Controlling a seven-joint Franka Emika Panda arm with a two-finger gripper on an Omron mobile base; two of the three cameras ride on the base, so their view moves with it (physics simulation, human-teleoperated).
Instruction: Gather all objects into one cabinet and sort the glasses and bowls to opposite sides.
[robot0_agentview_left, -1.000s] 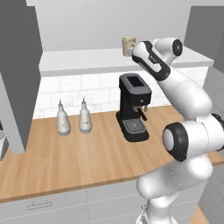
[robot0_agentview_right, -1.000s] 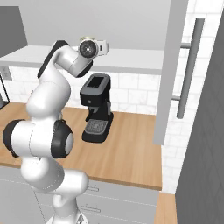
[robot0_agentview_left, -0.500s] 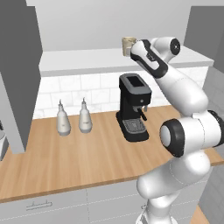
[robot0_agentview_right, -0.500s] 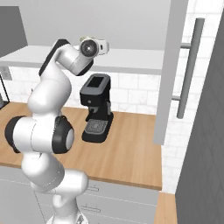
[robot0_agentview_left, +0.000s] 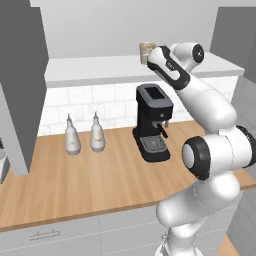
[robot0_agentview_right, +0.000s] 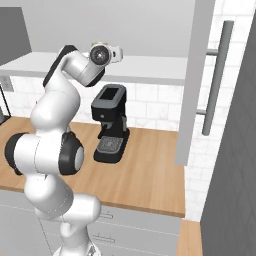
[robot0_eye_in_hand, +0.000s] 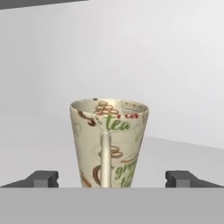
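Observation:
A cream mug (robot0_eye_in_hand: 109, 144) with a printed tea pattern stands upright on the white cabinet shelf (robot0_eye_in_hand: 175, 153), its handle turned toward the hand camera. My gripper (robot0_eye_in_hand: 112, 178) is open. Its fingertips (robot0_eye_in_hand: 46, 178) sit wide to either side of the mug's base, with a gap between each tip and the mug. From the left base view the mug (robot0_agentview_left: 145, 50) stands on the shelf (robot0_agentview_left: 90, 67) right at my raised gripper (robot0_agentview_left: 151, 56). The grey mug and both bowls are out of view.
A black coffee machine (robot0_agentview_left: 152, 122) stands on the wooden counter (robot0_agentview_left: 90, 180) under the shelf, beside two white bottles (robot0_agentview_left: 84, 135). An open grey cabinet door (robot0_agentview_left: 22, 85) hangs at the left. Another door with a bar handle (robot0_agentview_right: 215, 85) hangs at the right.
The arm has shifted only slightly around the mug. The mug has not moved.

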